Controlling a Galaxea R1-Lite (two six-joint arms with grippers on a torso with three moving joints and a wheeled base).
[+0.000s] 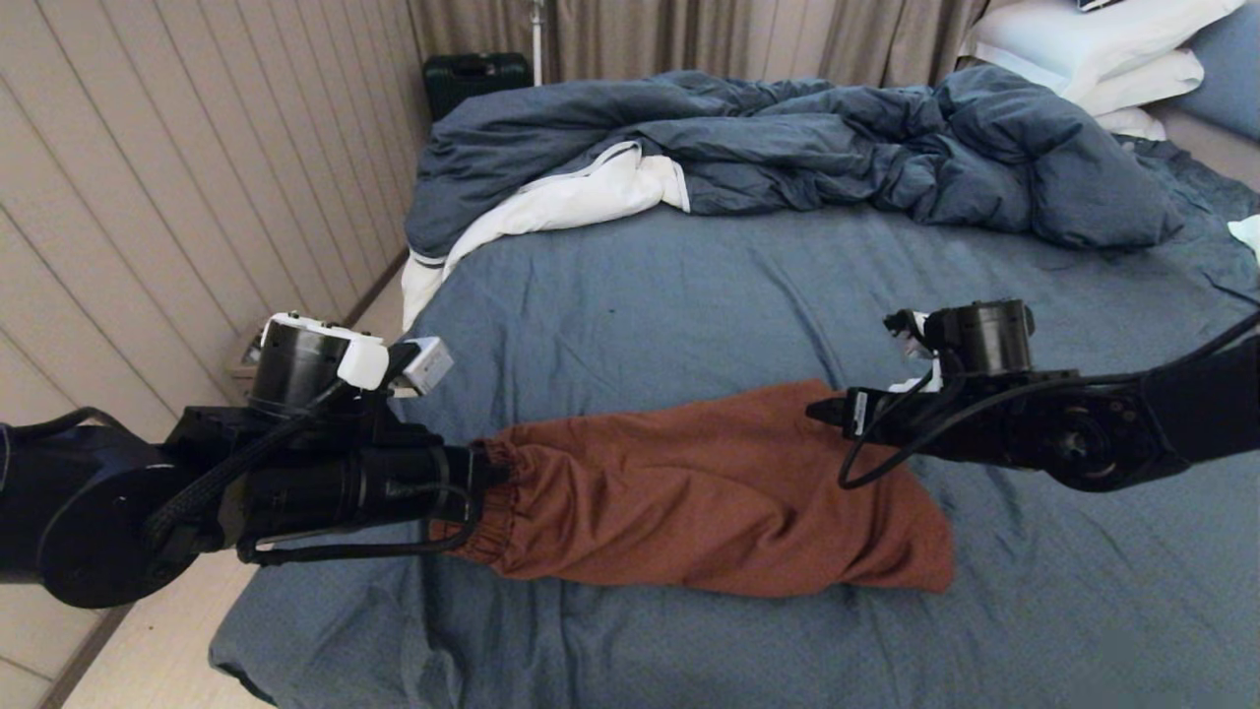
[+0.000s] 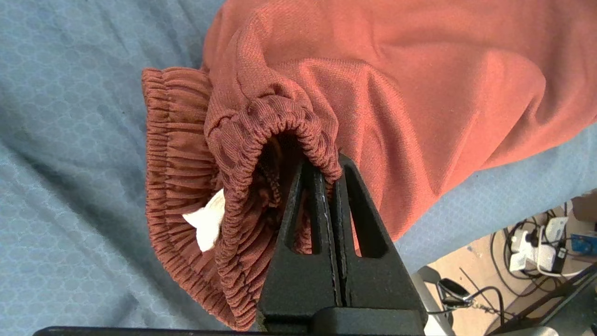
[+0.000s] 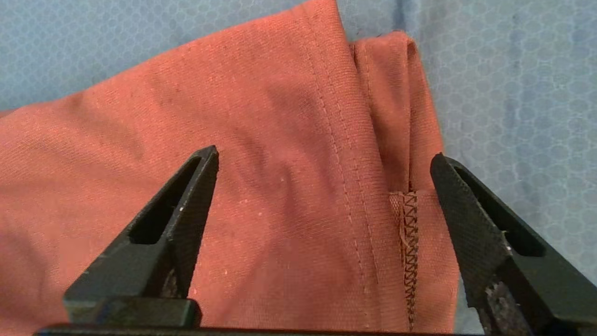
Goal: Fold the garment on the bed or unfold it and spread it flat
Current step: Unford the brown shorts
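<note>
The rust-brown garment (image 1: 709, 492) lies bunched lengthwise on the slate-blue bed (image 1: 689, 286), waistband toward my left arm. My left gripper (image 2: 327, 168) is shut on the gathered waistband (image 2: 275, 116); a white tag (image 2: 207, 224) shows inside. In the head view that gripper (image 1: 482, 483) sits at the garment's left end. My right gripper (image 3: 324, 158) stands open just above the hem (image 3: 364, 140) of a leg, its fingers astride the stitched seam. From the head, that gripper (image 1: 827, 409) is over the garment's far right edge. The white graphic is hidden.
A rumpled dark blue duvet (image 1: 787, 148) with white lining lies across the far half of the bed. White pillows (image 1: 1102, 49) are at the back right. The bed's left edge drops to the floor beside a panelled wall (image 1: 148, 197). A dark suitcase (image 1: 477, 79) stands by the curtain.
</note>
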